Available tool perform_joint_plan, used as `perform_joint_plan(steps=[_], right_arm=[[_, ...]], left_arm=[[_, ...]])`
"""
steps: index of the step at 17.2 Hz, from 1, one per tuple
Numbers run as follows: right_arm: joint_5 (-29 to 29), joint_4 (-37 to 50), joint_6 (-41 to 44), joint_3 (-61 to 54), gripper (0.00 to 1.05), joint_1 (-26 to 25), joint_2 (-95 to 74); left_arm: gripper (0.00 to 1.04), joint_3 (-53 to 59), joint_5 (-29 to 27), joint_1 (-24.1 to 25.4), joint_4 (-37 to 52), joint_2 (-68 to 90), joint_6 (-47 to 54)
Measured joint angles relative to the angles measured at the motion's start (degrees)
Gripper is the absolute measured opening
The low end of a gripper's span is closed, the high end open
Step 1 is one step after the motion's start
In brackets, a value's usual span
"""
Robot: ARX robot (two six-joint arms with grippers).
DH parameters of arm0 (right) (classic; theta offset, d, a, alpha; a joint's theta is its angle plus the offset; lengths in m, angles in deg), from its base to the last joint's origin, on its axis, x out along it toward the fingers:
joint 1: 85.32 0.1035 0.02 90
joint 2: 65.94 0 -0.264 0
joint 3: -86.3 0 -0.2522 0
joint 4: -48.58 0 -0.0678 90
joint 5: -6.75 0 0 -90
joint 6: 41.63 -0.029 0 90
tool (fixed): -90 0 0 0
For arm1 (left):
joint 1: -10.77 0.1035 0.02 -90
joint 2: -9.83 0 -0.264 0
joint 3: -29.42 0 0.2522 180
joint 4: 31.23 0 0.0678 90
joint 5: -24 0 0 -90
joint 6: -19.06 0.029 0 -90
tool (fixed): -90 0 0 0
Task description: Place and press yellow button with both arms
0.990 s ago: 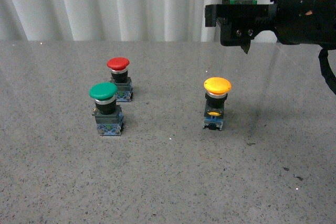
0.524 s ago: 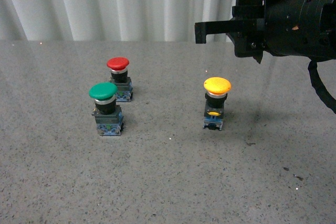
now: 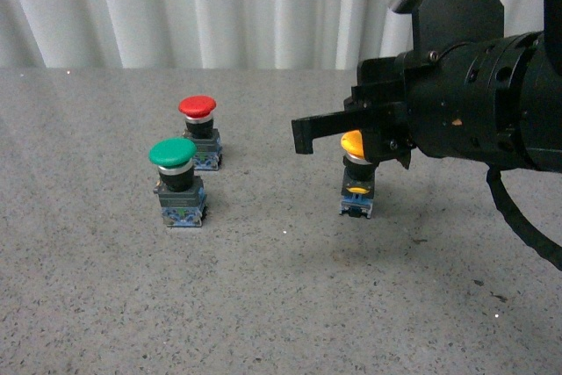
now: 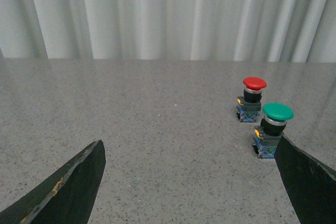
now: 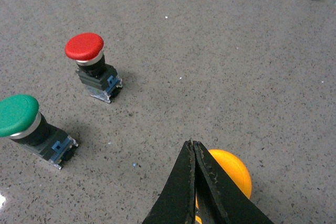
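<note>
The yellow button (image 3: 353,145) stands upright on the grey table, right of centre, partly hidden by my right arm. My right gripper (image 3: 303,136) is shut and empty, its fingers pointing down just above and in front of the yellow cap. In the right wrist view the closed fingertips (image 5: 191,148) lie over the yellow cap (image 5: 231,174). My left gripper (image 4: 189,182) is open and empty, with its fingers (image 4: 68,187) wide apart over bare table. It is out of the front view.
A red-capped button (image 3: 198,129) and a green-capped button (image 3: 176,177) stand left of centre, close together. Both also show in the left wrist view (image 4: 253,95) (image 4: 273,127) and the right wrist view (image 5: 89,64) (image 5: 26,124). A white curtain hangs behind the table.
My right arm has come down and to the left, from high at the right to just over the yellow button. The buttons have not moved.
</note>
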Motion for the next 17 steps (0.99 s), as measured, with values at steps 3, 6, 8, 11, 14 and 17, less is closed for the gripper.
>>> perform_joint_plan(steps=[3,6,8,11,14,17], right_arm=[[0.07,-0.39,0.02,-0.09,0.02,-0.04,-1.09],[0.13,-0.87,0.04,-0.11,0.02,-0.07,-1.42],[0.22,-1.2,0.17,-0.11,0.02,-0.07,-1.7],[0.37,-1.77,0.35,-0.13,0.02,-0.07,-1.92],[0.35,-1.88,0.46,-0.11,0.02,-0.07,-2.36],[0.28,-2.43,0.5,0.2,0.02,-0.07,-2.58]], left_arm=[[0.98,0.0,0.0,0.0,0.0,0.0,0.0],[0.98,0.0,-0.02,0.0,0.0,0.0,0.0],[0.98,0.0,0.0,0.0,0.0,0.0,0.0],[0.98,0.0,0.0,0.0,0.0,0.0,0.0],[0.98,0.0,0.0,0.0,0.0,0.0,0.0],[0.98,0.0,0.0,0.0,0.0,0.0,0.0]])
